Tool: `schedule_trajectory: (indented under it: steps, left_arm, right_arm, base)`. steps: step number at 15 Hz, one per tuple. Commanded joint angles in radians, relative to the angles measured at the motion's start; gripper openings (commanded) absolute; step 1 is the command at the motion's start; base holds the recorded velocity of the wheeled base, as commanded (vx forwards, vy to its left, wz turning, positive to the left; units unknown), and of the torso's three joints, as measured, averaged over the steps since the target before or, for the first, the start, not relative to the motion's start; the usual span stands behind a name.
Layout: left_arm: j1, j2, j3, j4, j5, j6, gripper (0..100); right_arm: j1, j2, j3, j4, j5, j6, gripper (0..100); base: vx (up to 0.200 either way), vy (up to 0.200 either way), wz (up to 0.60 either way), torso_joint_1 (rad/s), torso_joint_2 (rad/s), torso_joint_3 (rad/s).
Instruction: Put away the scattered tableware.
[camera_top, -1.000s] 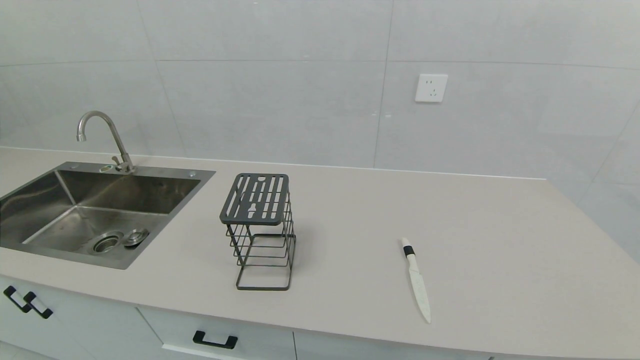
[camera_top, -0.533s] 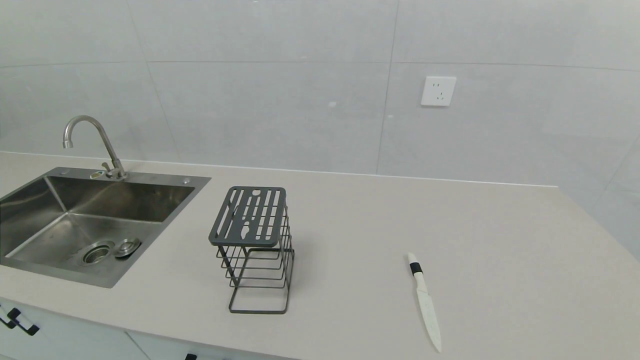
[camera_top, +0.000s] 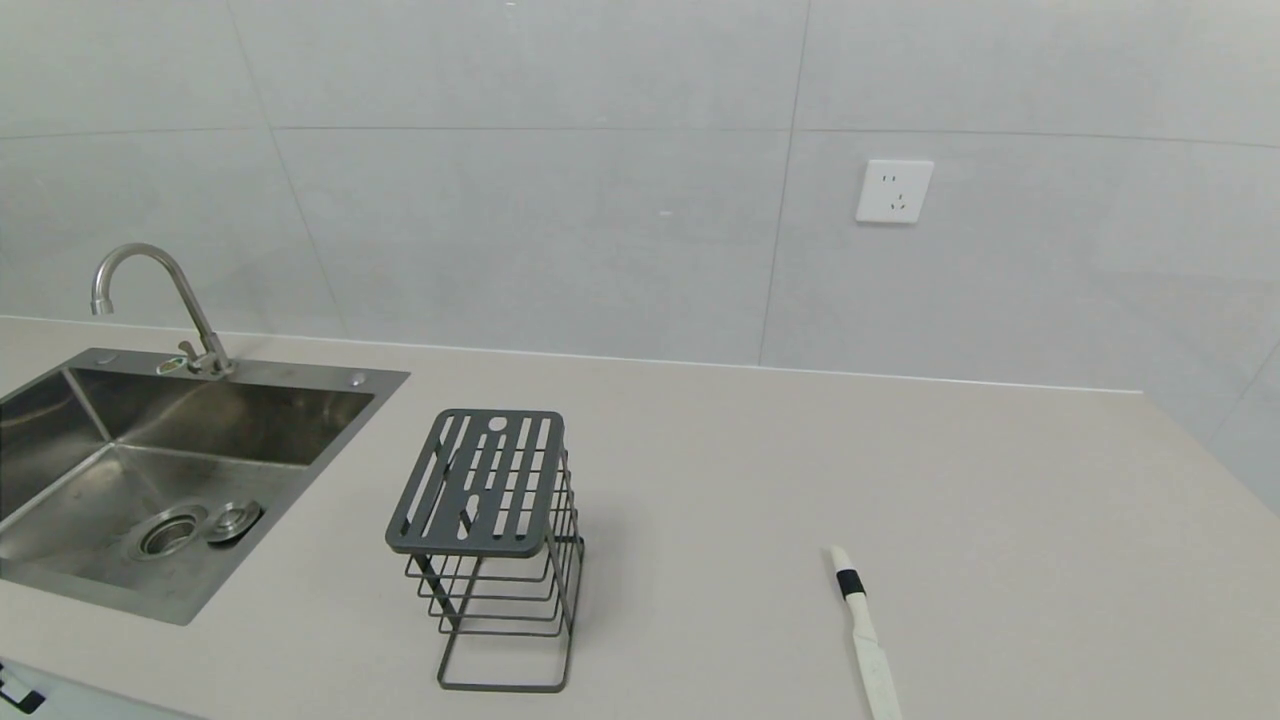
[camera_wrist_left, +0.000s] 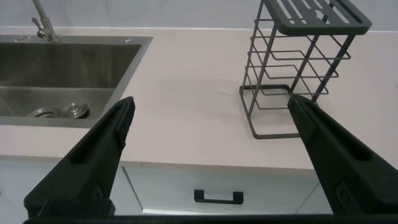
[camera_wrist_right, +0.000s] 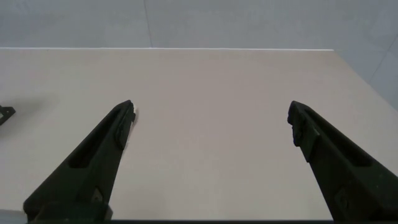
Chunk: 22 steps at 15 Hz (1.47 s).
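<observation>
The knife (camera_top: 865, 630) lies flat on the surface (camera_top: 720, 470) at the near right. Its handle points to the far side and its blade runs off the near edge of the head view. The wire rack (camera_top: 480, 545) stands upright to the knife's left, well apart from it, and the sink (camera_top: 260, 372) is further left. The left gripper (camera_wrist_left: 210, 102) is spread wide and holds nothing, facing the stretch between sink and rack. The right gripper (camera_wrist_right: 210, 107) is likewise wide and empty, above the surface.

Bright, even light casts faint soft shadows; edges bow slightly.
</observation>
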Motion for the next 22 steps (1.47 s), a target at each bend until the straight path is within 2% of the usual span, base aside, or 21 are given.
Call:
schedule_trajectory:
  steps: [1, 12, 14, 15, 16, 18, 19, 21, 22]
  left_arm:
    - [0.0, 0.0, 0.0, 0.0, 0.0, -0.001, 100]
    - [0.0, 0.0, 0.0, 0.0, 0.002, 0.011, 100]
    - [0.0, 0.0, 0.0, 0.0, 0.002, 0.016, 100]
    - [0.0, 0.0, 0.0, 0.0, 0.002, 0.016, 100]
    - [0.0, 0.0, 0.0, 0.0, 0.002, 0.016, 100]
    - [0.0, 0.0, 0.0, 0.0, 0.002, 0.016, 100]
    - [0.0, 0.0, 0.0, 0.0, 0.002, 0.016, 100]
    - [0.0, 0.0, 0.0, 0.0, 0.004, 0.016, 100]
    - [0.0, 0.0, 0.0, 0.0, 0.004, 0.016, 100]
  right_arm:
    - [0.0, 0.0, 0.0, 0.0, 0.0, -0.001, 100]
    - [-0.001, 0.0, 0.002, -0.014, -0.005, -0.012, 100]
    - [-0.001, 0.0, 0.0, -0.213, -0.002, -0.007, 100]
    - [-0.001, 0.0, -0.003, -0.227, -0.002, -0.002, 100]
    - [-0.001, 0.0, -0.027, -0.225, 0.027, -0.001, 100]
    - [-0.003, 0.046, -0.109, -0.198, 0.185, -0.004, 100]
    - [-0.004, 0.155, -0.192, -0.162, 0.299, -0.004, 100]
    - [0.036, 0.33, -0.236, -0.129, 0.409, -0.001, 100]
    - [0.053, 0.377, -0.235, -0.122, 0.432, -0.001, 100]
  base:
    - [0.0, 0.0, 0.0, 0.0, 0.0, 0.0]
    - [0.0, 0.0, 0.0, 0.0, 0.0, 0.0]
    - [0.0, 0.0, 0.0, 0.0, 0.0, 0.0]
    - [0.0, 0.0, 0.0, 0.0, 0.0, 0.0]
    - [0.0, 0.0, 0.0, 0.0, 0.0, 0.0]
    - [0.0, 0.0, 0.0, 0.0, 0.0, 0.0]
    - [0.0, 0.0, 0.0, 0.0, 0.0, 0.0]
    - [0.0, 0.0, 0.0, 0.0, 0.0, 0.0]
    - [0.0, 0.0, 0.0, 0.0, 0.0, 0.0]
